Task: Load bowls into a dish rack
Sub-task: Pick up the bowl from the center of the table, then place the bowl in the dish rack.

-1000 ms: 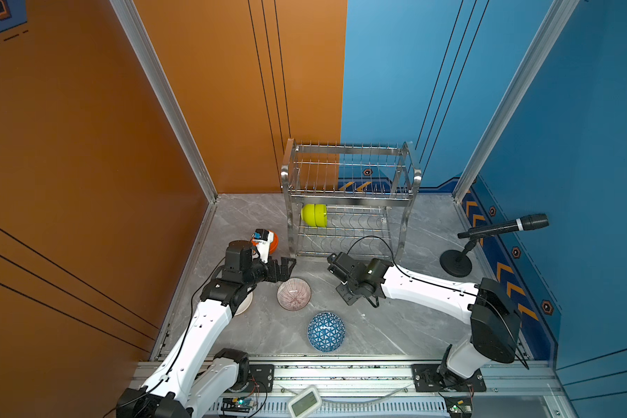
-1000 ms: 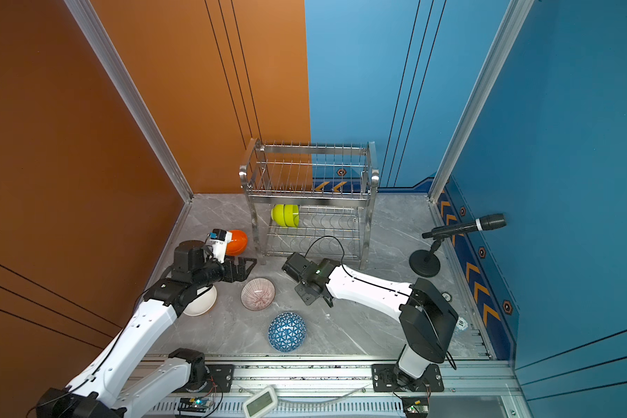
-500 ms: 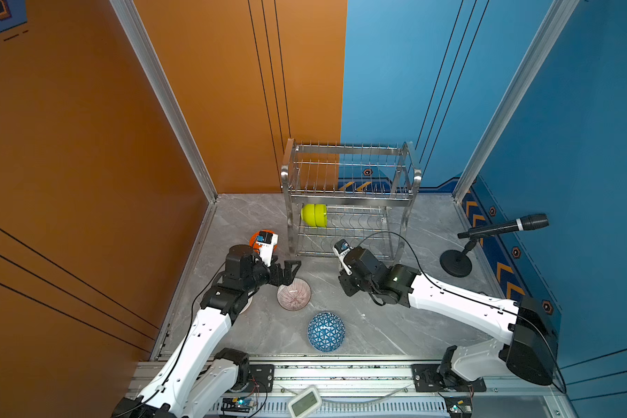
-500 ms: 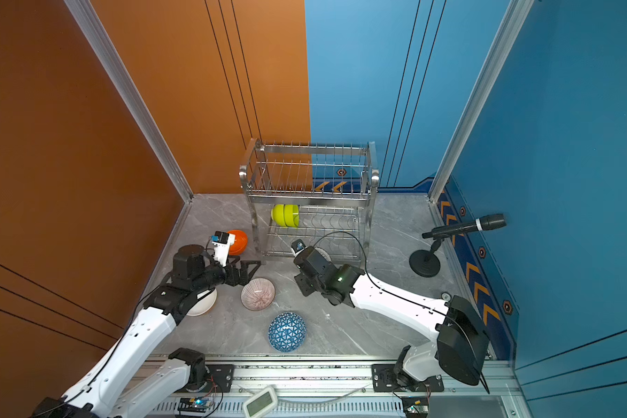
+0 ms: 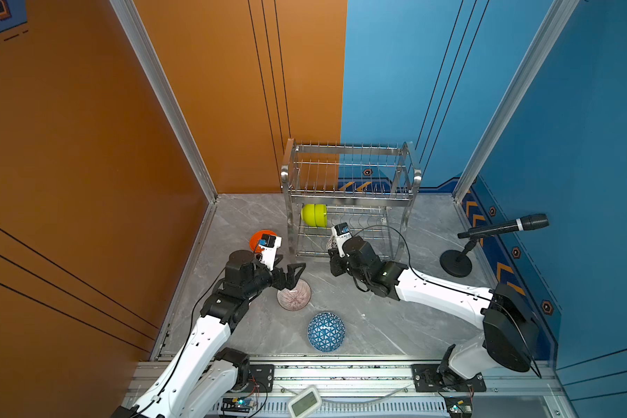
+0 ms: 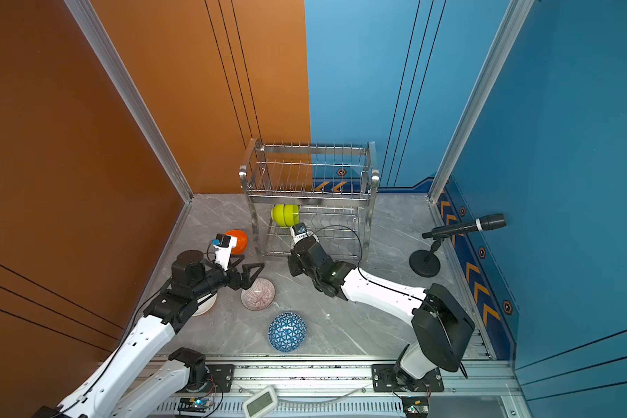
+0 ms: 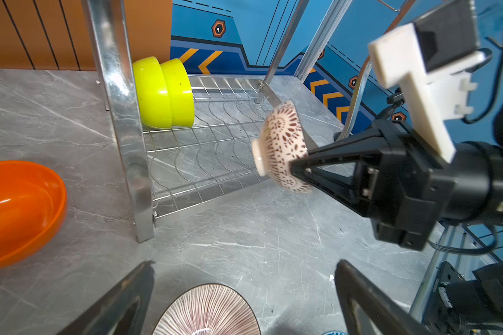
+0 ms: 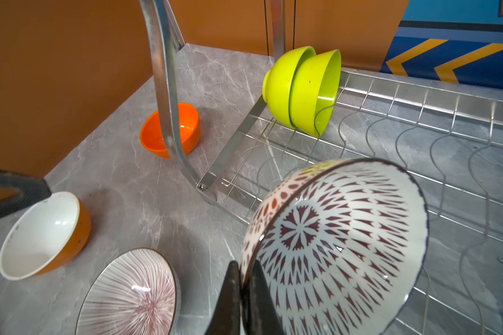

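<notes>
Jaws of the right gripper (image 8: 243, 285) pinch the rim of a brown-patterned bowl (image 8: 331, 246), held on edge at the front of the lower tier of the dish rack (image 5: 352, 197). Its foot points toward the two lime-green bowls (image 8: 299, 90) and its mouth faces away. Loading seems under way, and next it likely needs lowering into a wavy slot, while the left gripper (image 7: 244, 264) gapes above a striped bowl (image 7: 206, 313).

A robotics lab's recording booth rather than a kitchen. Flat orange wall panels (image 5: 87, 144) and blue wall panels (image 5: 576, 108) meet at bare aluminium posts (image 5: 160, 97) around a small marble-print desk (image 5: 377, 325). The left arm (image 5: 196, 347) and right arm (image 5: 442, 293) are bolted to an aluminium rail (image 5: 341, 371) carrying an exposed circuit board (image 5: 238, 402) and loose wiring. A microphone (image 5: 504, 228) on a stand sits at the desk's edge, and the lone dish rack (image 5: 348, 197) looks like a prop.
</notes>
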Available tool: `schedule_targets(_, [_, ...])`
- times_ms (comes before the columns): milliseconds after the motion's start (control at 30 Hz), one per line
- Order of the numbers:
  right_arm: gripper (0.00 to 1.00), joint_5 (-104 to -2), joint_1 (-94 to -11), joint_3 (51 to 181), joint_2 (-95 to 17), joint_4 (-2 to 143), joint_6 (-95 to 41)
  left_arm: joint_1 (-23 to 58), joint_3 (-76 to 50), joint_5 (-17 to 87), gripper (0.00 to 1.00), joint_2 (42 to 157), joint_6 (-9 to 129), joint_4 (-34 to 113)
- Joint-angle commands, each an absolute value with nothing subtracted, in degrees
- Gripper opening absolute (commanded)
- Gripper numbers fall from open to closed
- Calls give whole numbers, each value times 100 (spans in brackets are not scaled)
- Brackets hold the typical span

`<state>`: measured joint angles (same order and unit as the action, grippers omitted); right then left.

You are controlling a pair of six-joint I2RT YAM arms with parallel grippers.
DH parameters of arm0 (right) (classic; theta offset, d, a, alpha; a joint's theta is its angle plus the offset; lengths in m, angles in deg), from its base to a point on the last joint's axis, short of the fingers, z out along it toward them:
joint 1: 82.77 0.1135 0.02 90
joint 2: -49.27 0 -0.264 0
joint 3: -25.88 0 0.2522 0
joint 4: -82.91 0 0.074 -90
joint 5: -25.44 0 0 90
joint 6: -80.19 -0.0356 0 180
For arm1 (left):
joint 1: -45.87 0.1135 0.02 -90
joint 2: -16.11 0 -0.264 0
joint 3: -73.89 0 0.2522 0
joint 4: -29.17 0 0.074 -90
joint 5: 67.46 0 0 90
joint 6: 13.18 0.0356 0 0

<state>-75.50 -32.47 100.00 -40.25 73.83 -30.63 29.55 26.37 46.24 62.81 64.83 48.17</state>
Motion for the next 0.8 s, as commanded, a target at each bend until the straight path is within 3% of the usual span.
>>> schedule_targets(0, [0, -7889, -3350, 10033, -4233, 8626, -3546, 2850, 2757, 4766, 98, 6153, 6474, 4604])
schedule_targets(767, [0, -7861, -4451, 10750, -6132, 11107, -5616, 2492, 3194, 4238, 98, 5965, 6626, 4157])
